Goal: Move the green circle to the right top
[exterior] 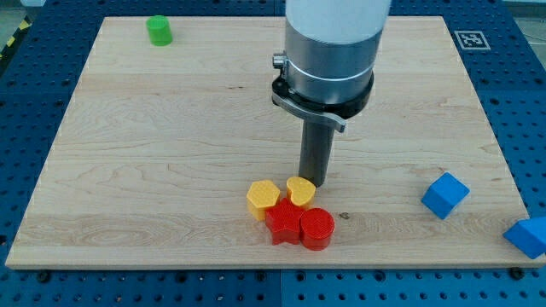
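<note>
Seven blocks are visible on the wooden board [171, 153]. No gripper exists; the rod's tip [316, 183] touches the yellow heart [299, 190], grasping nothing. From that heart, the green circle [159, 31] sits far toward the view's top-left.

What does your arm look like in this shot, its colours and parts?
A thick white cylinder enters from the view's top, ending in a silver-grey metal collar with a small bolt on its side. Under that sits a black ring with a grey bracket. From it hangs a straight dark rod, and my tip is its plain flat end. No cables or markings show.
</note>
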